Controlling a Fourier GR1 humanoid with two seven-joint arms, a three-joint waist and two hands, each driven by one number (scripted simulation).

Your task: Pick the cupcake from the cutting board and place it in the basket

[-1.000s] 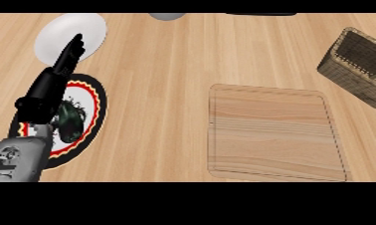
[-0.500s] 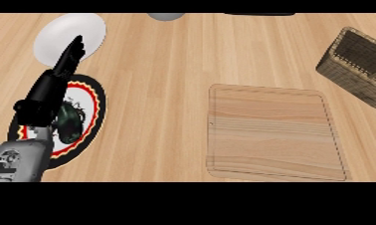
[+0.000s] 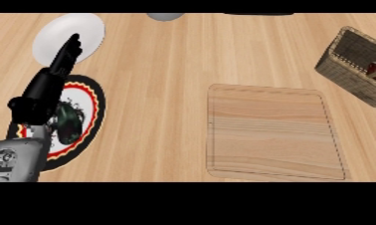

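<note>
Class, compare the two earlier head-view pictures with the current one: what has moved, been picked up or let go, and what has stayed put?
A red item is now visible in the basket. The left hand stays open over the patterned plate, fingers pointing toward the white plate. The cutting board lies bare as before, and the basket sits at the right edge. The right hand is not in view.

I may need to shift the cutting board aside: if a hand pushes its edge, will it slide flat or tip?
The cutting board is a wide, thin wooden slab lying flat on the counter, so it would probably slide, not tip. It looks rigid, so it should not flex. A push at a corner would likely turn it toward the basket.
</note>
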